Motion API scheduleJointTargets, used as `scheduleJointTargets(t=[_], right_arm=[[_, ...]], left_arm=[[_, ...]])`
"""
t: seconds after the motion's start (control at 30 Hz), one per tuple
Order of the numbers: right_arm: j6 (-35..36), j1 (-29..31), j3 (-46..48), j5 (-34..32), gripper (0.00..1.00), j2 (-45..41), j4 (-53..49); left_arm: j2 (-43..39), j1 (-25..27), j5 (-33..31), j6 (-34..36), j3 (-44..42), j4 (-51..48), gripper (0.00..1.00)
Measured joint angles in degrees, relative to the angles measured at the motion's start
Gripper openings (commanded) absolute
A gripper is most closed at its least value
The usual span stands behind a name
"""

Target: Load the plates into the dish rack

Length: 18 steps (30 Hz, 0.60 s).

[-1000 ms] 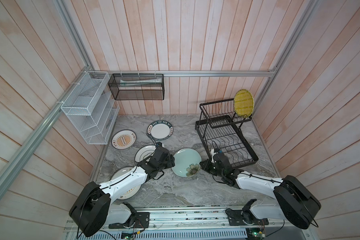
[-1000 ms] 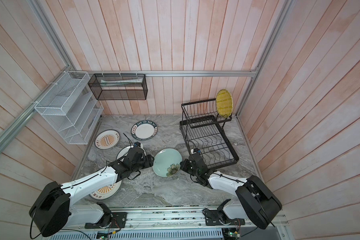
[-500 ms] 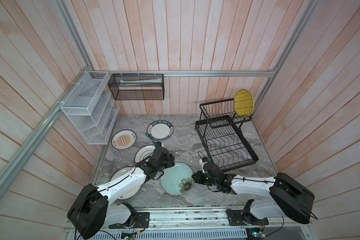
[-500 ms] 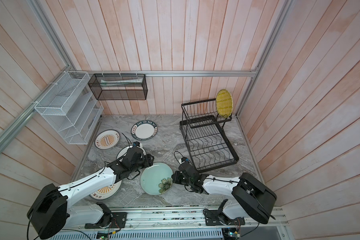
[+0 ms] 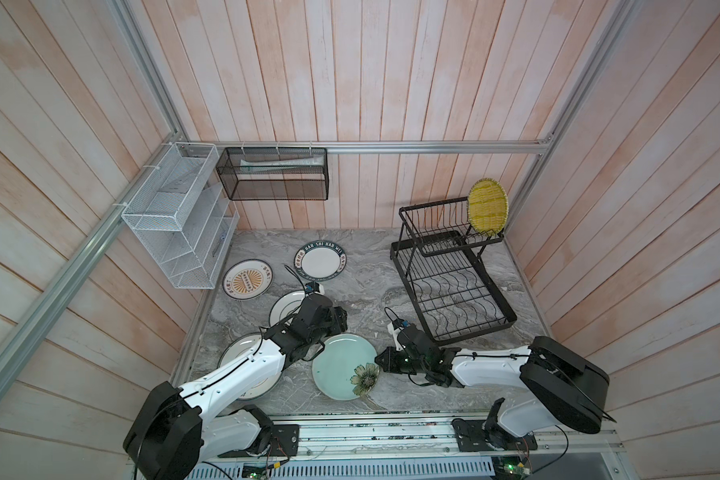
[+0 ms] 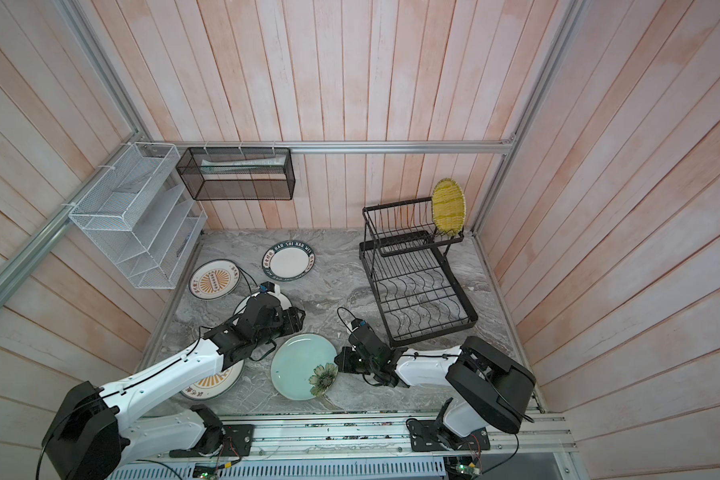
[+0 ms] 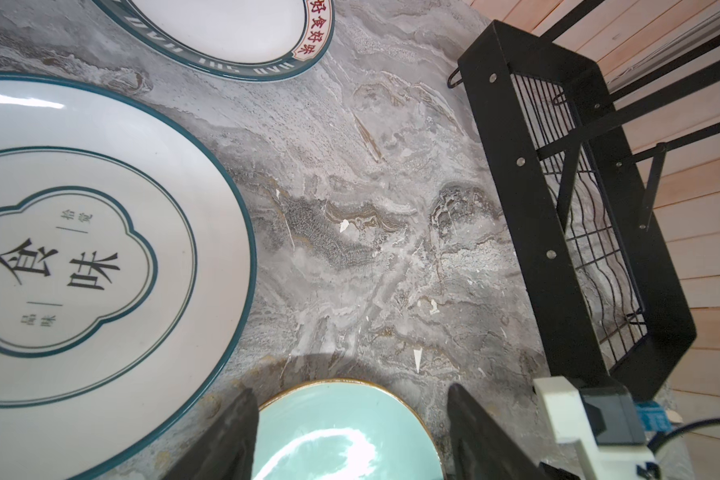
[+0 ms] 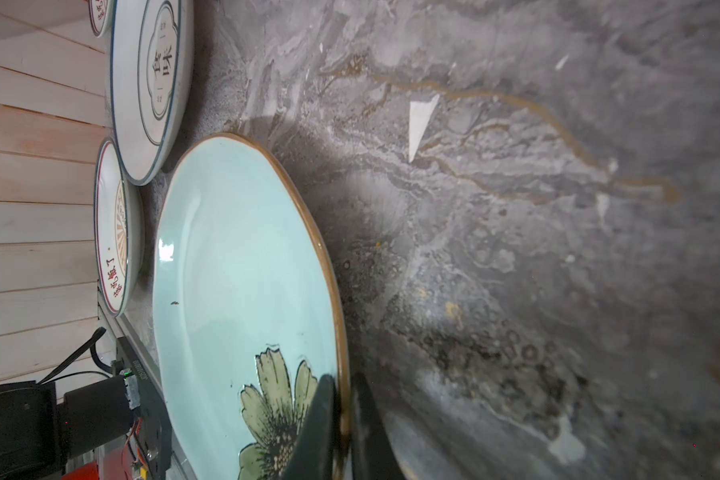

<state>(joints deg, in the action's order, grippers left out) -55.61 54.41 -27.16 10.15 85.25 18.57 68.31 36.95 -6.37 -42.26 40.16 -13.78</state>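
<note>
Right gripper (image 8: 342, 386): clamped on teal plate (image 8: 233, 270) rim.
Left gripper (image 7: 350, 390): jaws wide, empty, near that plate's edge.
Rack (image 5: 454, 299): yellow plate (image 5: 487, 205) upright in upper tier.

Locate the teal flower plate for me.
In both top views the teal flower plate lies front-centre on the table, right of an orange-sunburst plate, its flowered rim pinched by the right gripper.

Yellow woven plate (image 5: 487, 206) upright in black dish rack (image 5: 474, 331), teal flower plate (image 5: 341, 365) near rack front
</note>
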Motion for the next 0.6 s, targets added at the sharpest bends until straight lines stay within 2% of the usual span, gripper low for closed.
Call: scheduleJointTargets(t=[0.37,0.5,0.6], right_arm=[[-0.13,0.31,0.17,2.01,0.2,2.64,2.67],[-0.74,0.31,0.17,3.45,0.19,4.68,6.05],[-1.42,0.31,0.22,4.17,0.15,6.1,8.61]], left_arm=[[0.0,0.0,-0.04,0.0,0.0,0.0,0.72],[0.0,0.0,-0.07,0.0,0.0,-0.02,0.73],[0.0,0.0,-0.07,0.0,0.0,-0.02,0.73]])
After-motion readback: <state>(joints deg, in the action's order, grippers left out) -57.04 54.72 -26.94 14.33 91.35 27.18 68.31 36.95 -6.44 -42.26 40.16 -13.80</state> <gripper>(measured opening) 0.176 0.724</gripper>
